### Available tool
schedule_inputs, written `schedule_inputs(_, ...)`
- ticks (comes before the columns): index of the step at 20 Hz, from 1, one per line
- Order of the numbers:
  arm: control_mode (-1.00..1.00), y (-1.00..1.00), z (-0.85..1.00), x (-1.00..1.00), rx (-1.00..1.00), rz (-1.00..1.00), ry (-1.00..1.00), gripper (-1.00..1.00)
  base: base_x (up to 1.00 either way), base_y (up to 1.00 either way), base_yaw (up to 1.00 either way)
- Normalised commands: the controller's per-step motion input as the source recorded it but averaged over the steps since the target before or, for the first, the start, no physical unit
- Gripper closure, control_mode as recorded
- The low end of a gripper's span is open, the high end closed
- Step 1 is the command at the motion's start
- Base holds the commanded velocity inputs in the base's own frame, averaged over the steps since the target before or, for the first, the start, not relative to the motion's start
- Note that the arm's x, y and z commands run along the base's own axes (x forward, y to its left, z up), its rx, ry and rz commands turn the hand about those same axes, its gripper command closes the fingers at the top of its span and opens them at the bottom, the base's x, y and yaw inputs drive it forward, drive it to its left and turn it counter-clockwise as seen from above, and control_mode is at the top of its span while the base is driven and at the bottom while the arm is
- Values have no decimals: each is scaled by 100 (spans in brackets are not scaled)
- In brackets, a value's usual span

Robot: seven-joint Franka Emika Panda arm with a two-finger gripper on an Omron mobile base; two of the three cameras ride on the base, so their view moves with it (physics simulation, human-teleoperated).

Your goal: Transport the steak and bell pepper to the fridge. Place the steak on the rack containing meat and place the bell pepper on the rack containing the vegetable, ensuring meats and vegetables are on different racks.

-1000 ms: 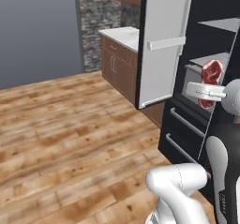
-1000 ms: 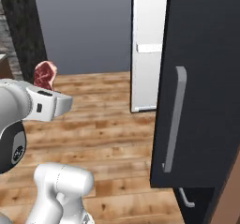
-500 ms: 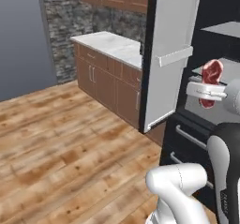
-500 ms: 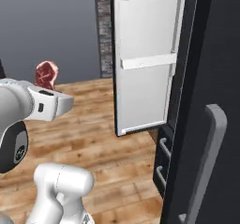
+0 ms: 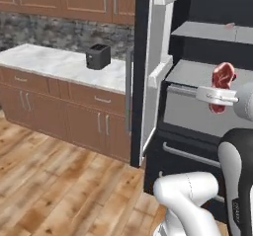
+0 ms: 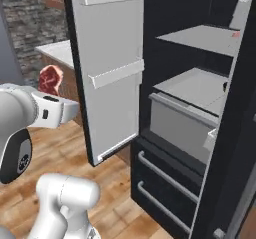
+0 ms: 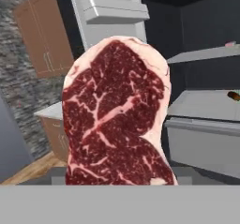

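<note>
- Steak (image 7: 117, 115) sat dead centre of the hand view, close up and upright; your gripper (image 5: 220, 96) was clenched on it, meat standing up above the wrist at mid-right of the left base view, at mid-left of the right base view (image 6: 50, 80).
- Over the last second the whole picture swung: bare floor and a far door gave way to the open fridge (image 6: 200, 148) filling the right half. That was your base driving, not the things moving; steak kept its place against the hand.
- Fridge door (image 6: 107, 68) stood open, upper centre of the right base view, bins on it.
- Lower shelf, the rack containing the vegetable (image 6: 192, 85), lay at centre right; a dark long thing (image 7: 233, 95) on it at the right edge of the hand view.
- Above and farther back, the rack containing meat (image 6: 205, 35), a small pink bit (image 6: 235, 33) at its far end.
- Farthest: toaster (image 5: 98, 56) on the counter (image 5: 64, 64), upper left of the left base view.
- My read: you'd nearly finished the approach; steak was well short of the top shelf, a lift and reach in were left. Bell pepper wasn't delivered yet.
</note>
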Motion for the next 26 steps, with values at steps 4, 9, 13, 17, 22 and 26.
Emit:
schedule_inputs(4, 100, 0, 0, 0, 0, 0, 0, 100, 51, 31, -78)
schedule_inputs(9, 100, 0, 0, 0, 0, 0, 0, 100, 40, 12, -77)
schedule_inputs(13, 100, 0, 0, 0, 0, 0, 0, 100, 43, 14, -76)
schedule_inputs(17, 100, 0, 0, 0, 0, 0, 0, 100, 69, 29, -68)
schedule_inputs(22, 100, 0, 0, 0, 0, 0, 0, 100, 100, 14, -30)
schedule_inputs(26, 100, 0, 0, 0, 0, 0, 0, 100, 100, 12, -19)
